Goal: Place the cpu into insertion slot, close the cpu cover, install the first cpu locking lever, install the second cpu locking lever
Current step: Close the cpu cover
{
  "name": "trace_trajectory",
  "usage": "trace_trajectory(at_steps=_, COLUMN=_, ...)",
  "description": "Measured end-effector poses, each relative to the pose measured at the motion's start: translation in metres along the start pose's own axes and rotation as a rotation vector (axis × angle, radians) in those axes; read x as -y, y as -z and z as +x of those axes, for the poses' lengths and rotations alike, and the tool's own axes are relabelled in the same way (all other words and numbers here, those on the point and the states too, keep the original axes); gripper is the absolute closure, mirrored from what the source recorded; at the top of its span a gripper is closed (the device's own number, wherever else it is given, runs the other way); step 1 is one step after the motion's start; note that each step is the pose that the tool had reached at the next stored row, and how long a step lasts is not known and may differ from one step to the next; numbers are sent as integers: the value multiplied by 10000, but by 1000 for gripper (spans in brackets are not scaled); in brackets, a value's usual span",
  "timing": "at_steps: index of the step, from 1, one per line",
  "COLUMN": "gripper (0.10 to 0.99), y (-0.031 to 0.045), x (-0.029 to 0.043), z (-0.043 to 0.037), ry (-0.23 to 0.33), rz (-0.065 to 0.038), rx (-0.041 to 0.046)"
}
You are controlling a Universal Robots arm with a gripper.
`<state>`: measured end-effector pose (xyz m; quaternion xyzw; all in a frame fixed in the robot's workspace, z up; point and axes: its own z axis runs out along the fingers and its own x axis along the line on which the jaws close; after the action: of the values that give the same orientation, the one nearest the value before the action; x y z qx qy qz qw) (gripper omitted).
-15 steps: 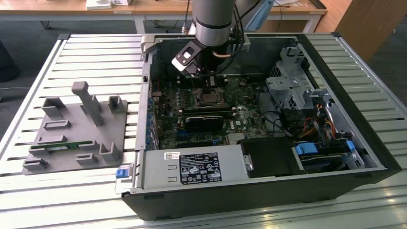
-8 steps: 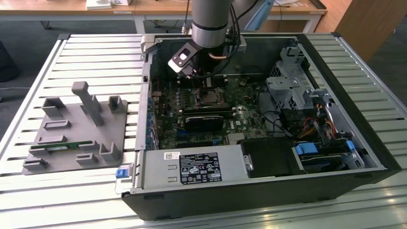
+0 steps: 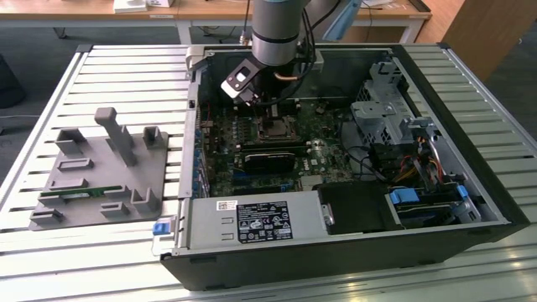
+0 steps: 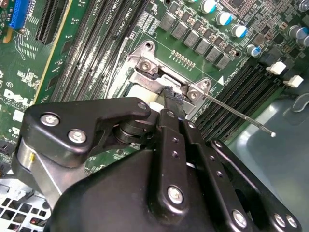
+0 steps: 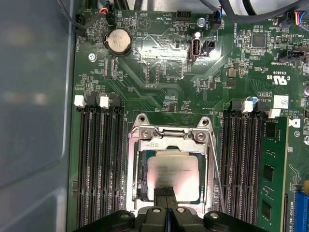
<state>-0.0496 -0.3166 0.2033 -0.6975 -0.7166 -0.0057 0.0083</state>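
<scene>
The cpu point(image 5: 175, 175), a pale metal square, lies in the insertion slot point(image 5: 141, 180) on the green board. The silvery cpu cover point(image 5: 169, 143) lies down around it, its window showing the chip. My gripper point(image 5: 166, 192) hangs right over the socket's edge with its black fingers shut together, nothing between them. In the second wrist view the gripper's tips point(image 4: 173, 96) touch the cover point(image 4: 157, 83). A thin wire locking lever point(image 4: 241, 116) sticks out free to one side; another runs along the socket's edge point(image 5: 216, 169). In the exterior view the gripper point(image 3: 270, 114) is above the slot point(image 3: 275, 129).
Black memory slots point(image 5: 99, 164) flank the socket, one holding a green module point(image 5: 267, 183). The open case's wall point(image 5: 34, 121) is close by. A black finned card point(image 3: 268, 161), a power supply point(image 3: 251, 221) and a drive cage point(image 3: 386, 116) crowd the case. A grey fixture point(image 3: 100, 170) sits outside.
</scene>
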Motion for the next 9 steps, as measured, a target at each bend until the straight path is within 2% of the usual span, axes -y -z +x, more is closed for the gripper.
trace_trajectory(at_steps=9, gripper=980, y=-32, x=-6, z=-2, ry=-1, rz=5, rx=13)
